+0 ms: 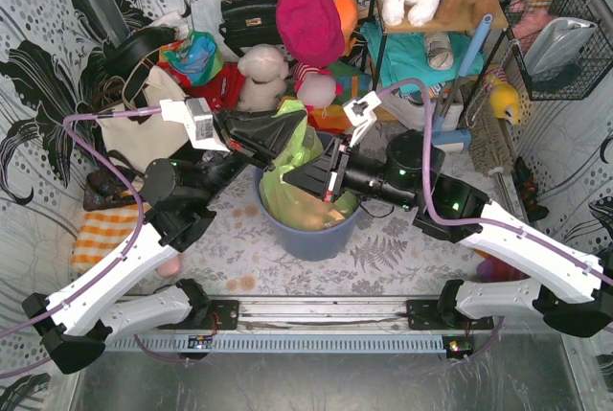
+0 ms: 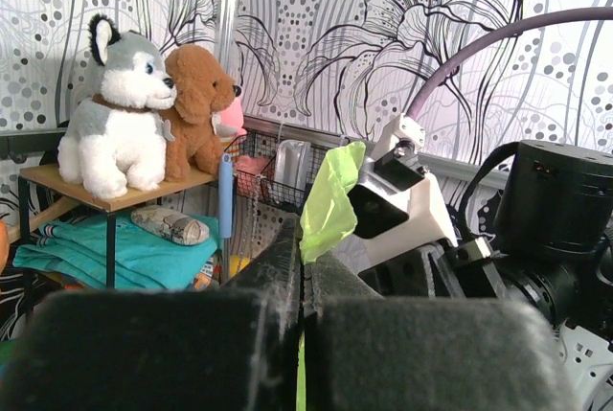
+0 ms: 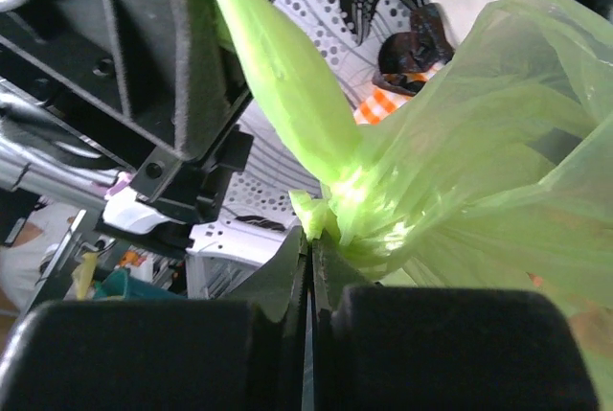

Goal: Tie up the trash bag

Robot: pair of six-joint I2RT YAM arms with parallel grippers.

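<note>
The lime-green trash bag [image 1: 287, 193] sits in the round blue-grey bin [image 1: 311, 236], with brownish waste showing through. Both grippers meet above its mouth. My left gripper [image 1: 295, 131] is shut on a twisted strip of the bag [image 2: 330, 202], whose end sticks up past the fingertips. My right gripper [image 3: 308, 237] is shut on the gathered neck of the bag [image 3: 460, 162]. From there a taut green strip [image 3: 278, 76] runs up to the left gripper's fingers [image 3: 144, 66]. In the top view the right gripper [image 1: 295, 177] lies just below the left one.
Plush toys [image 1: 263, 76], a black handbag [image 1: 249, 13] and a cream tote [image 1: 144, 128] crowd the back. A shelf with a husky toy [image 2: 115, 114] and teal towels [image 2: 96, 248] stands at back right. An orange checked cloth [image 1: 101, 234] lies at the left.
</note>
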